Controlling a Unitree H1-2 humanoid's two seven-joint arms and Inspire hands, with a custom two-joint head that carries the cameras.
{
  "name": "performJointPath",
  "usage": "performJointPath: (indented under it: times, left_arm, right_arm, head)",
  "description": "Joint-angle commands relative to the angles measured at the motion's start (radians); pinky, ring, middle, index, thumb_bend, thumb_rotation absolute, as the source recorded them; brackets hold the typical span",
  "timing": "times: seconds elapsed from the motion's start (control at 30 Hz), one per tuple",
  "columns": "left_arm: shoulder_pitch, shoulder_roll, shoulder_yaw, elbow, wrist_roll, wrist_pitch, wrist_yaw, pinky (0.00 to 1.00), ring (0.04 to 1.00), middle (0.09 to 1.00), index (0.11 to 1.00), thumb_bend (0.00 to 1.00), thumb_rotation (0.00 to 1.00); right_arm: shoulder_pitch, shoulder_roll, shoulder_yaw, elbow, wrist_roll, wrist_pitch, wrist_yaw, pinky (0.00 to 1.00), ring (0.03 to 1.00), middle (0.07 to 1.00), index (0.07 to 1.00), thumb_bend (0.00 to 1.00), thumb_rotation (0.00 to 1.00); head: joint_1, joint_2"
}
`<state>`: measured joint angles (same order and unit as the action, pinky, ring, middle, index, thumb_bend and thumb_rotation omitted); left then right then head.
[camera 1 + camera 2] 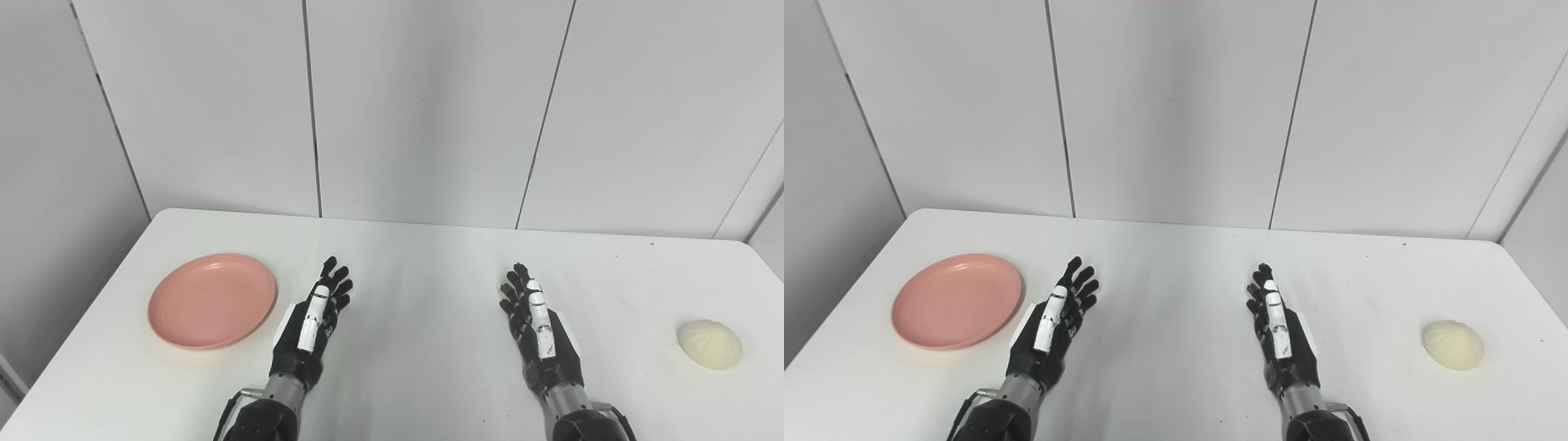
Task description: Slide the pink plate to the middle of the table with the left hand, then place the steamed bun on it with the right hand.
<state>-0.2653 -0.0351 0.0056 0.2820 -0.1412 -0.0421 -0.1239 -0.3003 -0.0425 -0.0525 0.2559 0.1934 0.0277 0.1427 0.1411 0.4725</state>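
Nearest the camera, two dark forearms come up from the bottom edge, each ending in a black robot hand with white panels. The left robot hand (315, 324) is held edge-up over the bench (422, 269) with its fingers stretched forward and slightly apart, holding nothing. The right robot hand (539, 327) mirrors it, fingers extended and spread, also holding nothing. The two are well apart, with bare white bench surface between them.

The pink plate (212, 300) lies flat on the bench just beside the left robot hand, on that hand's outer side; I cannot tell whether its rim touches the white panel at the hand's base. It carries nothing.

The steamed bun (710, 344), pale cream with fine pleats fanning over its top, rests on the bench far from the pink plate, beyond the right robot hand and well apart from it, near the bench's right edge.

Behind the bench stands a wall of light grey panels (422, 110) with dark seams.
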Motion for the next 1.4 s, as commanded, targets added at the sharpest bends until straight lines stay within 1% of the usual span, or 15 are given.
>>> performJointPath:
  times: [0.0,0.2,0.3,0.33,0.37,0.4,0.43,0.53,0.6,0.7,0.8,1.0,1.1,1.27,1.37]
  left_arm:
    - [0.096,0.002,-0.001,0.08,0.003,0.021,0.001,0.97,0.959,0.973,0.985,0.42,1.0]
    - [0.093,0.003,-0.003,0.087,0.005,0.017,0.0,0.97,0.959,0.973,0.986,0.42,1.0]
    - [0.086,0.0,-0.005,0.103,0.008,0.014,0.001,0.98,0.963,0.975,0.989,0.43,1.0]
    - [0.083,-0.001,-0.006,0.11,0.009,0.009,0.001,0.98,0.963,0.975,0.989,0.43,1.0]
    - [0.078,-0.003,-0.008,0.124,0.011,-0.001,0.001,0.98,0.962,0.975,0.989,0.44,1.0]
    - [0.075,-0.005,-0.009,0.134,0.014,-0.009,0.001,0.98,0.962,0.974,0.988,0.44,1.0]
    - [0.071,-0.008,-0.012,0.144,0.019,-0.017,0.002,0.98,0.961,0.974,0.988,0.44,1.0]
    - [0.063,-0.022,-0.018,0.161,0.029,-0.028,0.011,0.98,0.968,0.981,0.996,0.44,1.0]
    - [0.057,-0.028,-0.022,0.178,0.032,-0.039,0.012,0.99,0.976,0.989,1.0,0.43,1.0]
    - [0.048,-0.031,-0.028,0.199,0.041,-0.056,0.012,1.0,0.981,0.996,1.0,0.43,1.0]
    - [0.044,-0.031,-0.031,0.209,0.045,-0.065,0.011,1.0,0.986,1.0,1.0,0.44,1.0]
    - [0.039,-0.029,-0.031,0.215,0.046,-0.062,0.012,0.99,0.981,0.995,1.0,0.43,1.0]
    - [0.033,-0.027,-0.031,0.226,0.047,-0.064,0.009,0.99,0.98,0.995,1.0,0.43,1.0]
    - [0.022,-0.023,-0.037,0.242,0.06,-0.066,0.011,0.99,0.971,0.988,0.999,0.45,1.0]
    - [0.01,-0.021,-0.042,0.261,0.076,-0.078,0.018,0.98,0.963,0.977,0.988,0.47,1.0]
  right_arm:
    - [0.048,0.007,0.003,0.033,0.004,0.056,-0.002,1.0,1.0,1.0,1.0,0.3,1.0]
    - [0.046,0.004,0.003,0.04,0.007,0.053,0.003,1.0,1.0,1.0,1.0,0.31,1.0]
    - [0.046,0.002,-0.001,0.039,0.008,0.058,0.001,1.0,1.0,1.0,1.0,0.31,1.0]
    - [0.046,0.001,-0.002,0.035,0.007,0.062,-0.002,1.0,1.0,1.0,1.0,0.31,1.0]
    - [0.048,-0.002,-0.003,0.03,0.01,0.064,0.001,1.0,1.0,1.0,1.0,0.31,1.0]
    - [0.05,-0.004,-0.003,0.027,0.012,0.065,0.003,1.0,1.0,1.0,1.0,0.31,1.0]
    - [0.051,-0.009,-0.004,0.025,0.013,0.064,0.007,1.0,1.0,1.0,1.0,0.31,1.0]
    - [0.05,-0.025,-0.008,0.031,0.027,0.055,0.024,1.0,1.0,1.0,1.0,0.29,1.0]
    - [0.052,-0.025,-0.011,0.015,0.035,0.069,0.014,1.0,1.0,1.0,1.0,0.28,1.0]
    - [0.053,-0.026,-0.015,0.001,0.046,0.082,0.01,1.0,1.0,1.0,1.0,0.27,1.0]
    - [0.054,-0.032,-0.013,0.001,0.049,0.079,0.014,1.0,1.0,1.0,1.0,0.26,1.0]
    - [0.054,-0.036,-0.011,0.011,0.047,0.066,0.017,1.0,1.0,1.0,1.0,0.26,1.0]
    - [0.052,-0.033,-0.011,0.003,0.045,0.078,0.011,1.0,1.0,1.0,1.0,0.26,1.0]
    - [0.047,-0.037,-0.007,0.005,0.036,0.081,0.007,1.0,1.0,1.0,1.0,0.24,1.0]
    - [0.039,-0.035,-0.014,0.027,0.042,0.071,0.009,1.0,1.0,1.0,1.0,0.24,1.0]
  head:
    - [0.001,0.001]
    - [0.01,-0.005]
    - [0.055,-0.015]
    - [0.06,-0.017]
    - [0.092,-0.023]
    - [0.092,-0.023]
    - [0.126,-0.03]
    - [0.179,-0.04]
    - [0.193,-0.043]
    - [0.202,-0.045]
    - [0.204,-0.047]
    - [0.207,-0.044]
    - [0.211,-0.048]
    - [0.219,-0.048]
    - [0.232,-0.046]
